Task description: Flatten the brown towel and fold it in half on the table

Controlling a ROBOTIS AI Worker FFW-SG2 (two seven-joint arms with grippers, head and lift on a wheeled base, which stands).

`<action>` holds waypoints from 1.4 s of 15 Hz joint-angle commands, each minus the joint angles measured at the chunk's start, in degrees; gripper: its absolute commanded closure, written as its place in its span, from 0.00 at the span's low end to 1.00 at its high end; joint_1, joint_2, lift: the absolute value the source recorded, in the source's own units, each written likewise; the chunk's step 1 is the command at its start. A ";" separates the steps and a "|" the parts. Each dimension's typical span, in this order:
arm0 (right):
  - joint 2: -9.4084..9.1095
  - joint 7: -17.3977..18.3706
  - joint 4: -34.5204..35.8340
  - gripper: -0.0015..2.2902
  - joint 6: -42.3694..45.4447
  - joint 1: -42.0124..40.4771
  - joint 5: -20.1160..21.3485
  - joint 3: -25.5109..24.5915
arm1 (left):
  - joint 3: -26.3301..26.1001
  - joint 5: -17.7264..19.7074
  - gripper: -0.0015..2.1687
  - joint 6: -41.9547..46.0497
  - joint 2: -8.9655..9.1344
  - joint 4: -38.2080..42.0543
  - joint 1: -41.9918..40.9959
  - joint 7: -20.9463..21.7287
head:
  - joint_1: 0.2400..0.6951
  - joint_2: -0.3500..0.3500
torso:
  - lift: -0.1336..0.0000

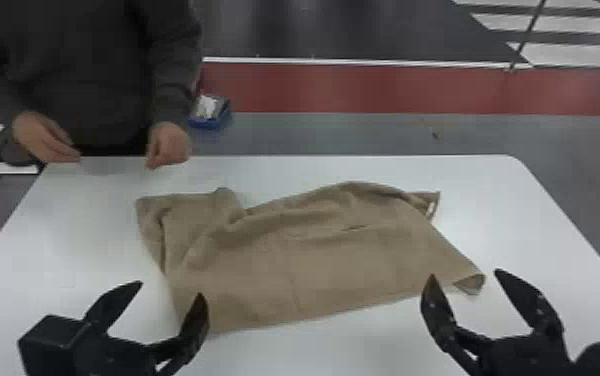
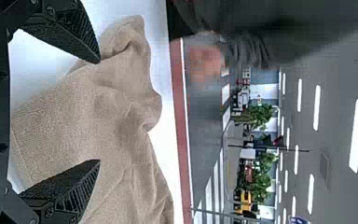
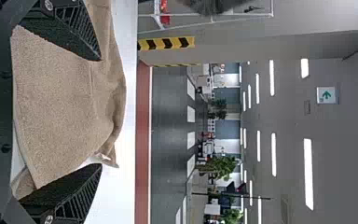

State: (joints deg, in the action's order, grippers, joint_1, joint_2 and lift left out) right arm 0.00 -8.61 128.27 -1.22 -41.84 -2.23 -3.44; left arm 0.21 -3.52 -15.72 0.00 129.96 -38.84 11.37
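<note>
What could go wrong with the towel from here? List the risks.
Folding the brown towel now could trap creases, since its left side is bunched and rumpled. Its near right corner looks curled over, so the open right end effector might pinch doubled cloth there.

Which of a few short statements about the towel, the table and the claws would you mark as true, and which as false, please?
1. The brown towel lies on the white table. True.
2. The towel is completely smooth and flat. False: it is wrinkled, with bunched cloth toward the robot's left.
3. The left claw is open. True.
4. The right claw is shut on the towel. False: it is open and holds nothing.
5. A person's hands are at the far side of the table, toward the robot's left. True.
6. The blue box sits on top of the towel. False: it is beyond the table's far edge.
</note>
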 commanded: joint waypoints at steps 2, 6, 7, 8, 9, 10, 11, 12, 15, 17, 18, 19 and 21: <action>-0.05 0.00 -0.83 0.03 -0.85 0.97 -0.14 0.10 | -0.12 -0.34 0.06 -0.59 0.15 0.12 -0.18 -0.03 | 1.00 0.43 | 0.04; -0.05 -0.09 -1.09 0.03 -1.21 1.50 -0.49 0.01 | -0.47 -1.05 0.06 -1.47 0.15 0.12 -0.09 -0.03 | 1.00 0.43 | 0.04; -0.05 -0.09 -1.09 0.03 -1.21 1.50 -0.49 -0.26 | -0.56 -1.05 0.06 -1.47 0.15 0.12 -0.09 -0.03 | 1.00 0.43 | 0.04; -0.05 -0.18 -1.00 0.03 -1.03 1.58 -0.41 -0.87 | -0.56 -1.14 0.06 -1.65 0.15 0.03 0.08 -0.03 | 1.00 0.43 | 0.04; -0.05 -0.27 -1.00 0.03 -1.03 1.58 -0.14 -1.84 | -0.56 -1.14 0.06 -1.82 0.15 0.03 0.17 -0.12 | 1.00 0.42 | 0.04; -0.05 -0.44 -1.09 0.03 -1.03 1.76 0.21 -3.07 | -0.56 -1.14 0.06 -2.17 0.15 0.03 0.26 -0.12 | 1.00 0.42 | 0.04; -0.05 -0.71 -1.09 0.03 -0.85 2.11 0.65 -4.30 | -0.56 -1.14 0.06 -2.35 0.15 0.03 0.43 -0.12 | 1.00 0.41 | 0.04; -0.05 -0.80 -1.35 0.04 -1.03 2.81 2.23 -5.79 | -0.65 -1.14 0.06 -2.53 0.15 -0.14 0.70 -0.12 | 1.00 0.40 | 0.04; -0.05 -3.08 -3.37 0.04 -1.03 5.45 4.96 -10.19 | -0.65 -0.78 0.06 -2.53 0.15 -1.02 1.75 -0.21 | 1.00 0.32 | 0.04; -0.05 -5.98 -6.89 0.06 -0.68 7.82 6.89 -13.09 | -0.65 -0.52 0.06 -2.53 0.15 -1.64 2.45 -0.30 | 1.00 0.28 | 0.04; -0.05 -6.86 -8.91 0.06 -1.03 8.97 7.24 -14.49 | -0.65 -0.43 0.06 -2.53 0.15 -1.64 2.63 -0.30 | 1.00 0.26 | 0.04; -0.05 -7.47 -10.49 0.06 -1.03 9.85 7.15 -15.64 | -0.65 -0.34 0.06 -2.53 0.15 -1.64 2.89 -0.30 | 1.00 0.24 | 0.04; -0.05 -7.65 -13.13 0.06 -0.50 10.90 6.98 -16.87 | -0.65 -0.26 0.06 -2.53 0.15 -1.64 3.42 -0.30 | 1.00 0.20 | 0.04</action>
State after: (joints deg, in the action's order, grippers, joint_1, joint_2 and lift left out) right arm 0.00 -16.19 117.30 -2.06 -31.86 4.88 -19.25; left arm -0.44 -3.88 -18.24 0.00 128.33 -35.81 11.07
